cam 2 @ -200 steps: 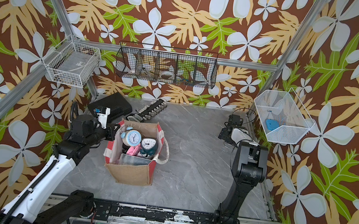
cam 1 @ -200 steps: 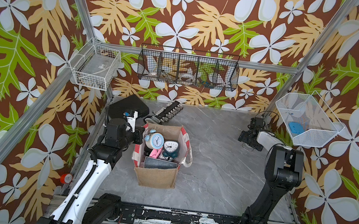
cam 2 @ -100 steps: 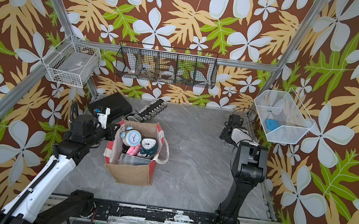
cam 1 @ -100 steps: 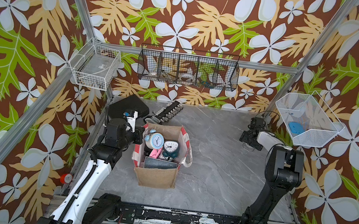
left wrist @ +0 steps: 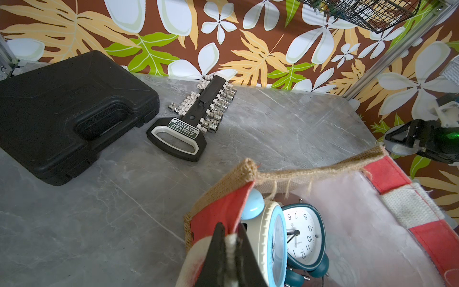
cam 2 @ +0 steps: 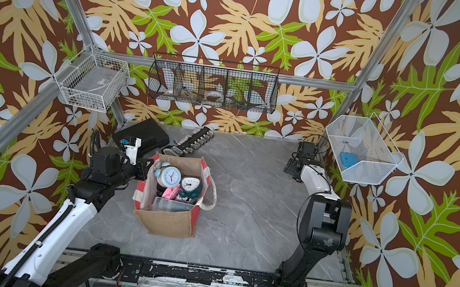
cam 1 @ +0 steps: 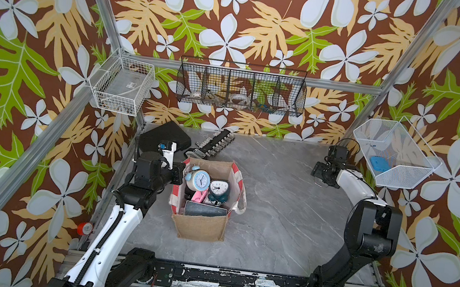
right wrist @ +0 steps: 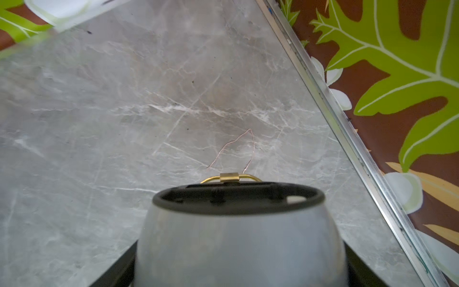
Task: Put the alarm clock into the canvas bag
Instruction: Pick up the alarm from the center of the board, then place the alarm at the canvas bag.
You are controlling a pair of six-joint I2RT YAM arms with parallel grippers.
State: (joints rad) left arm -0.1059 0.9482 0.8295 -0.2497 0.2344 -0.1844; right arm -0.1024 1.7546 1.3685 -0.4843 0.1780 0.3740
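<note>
While tight (canvas bag [left wrist: 218,211]), left jaws.

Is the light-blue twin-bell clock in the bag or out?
In. The light-blue clock sits inside the walls of the canvas bag, right beside the teal clock.

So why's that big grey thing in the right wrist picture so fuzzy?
Right wrist view: the grey round object sits very near the lens, hence blurred; the marble table beyond is sharper. Left wrist view: the blue alarm clock is crisp.
</note>
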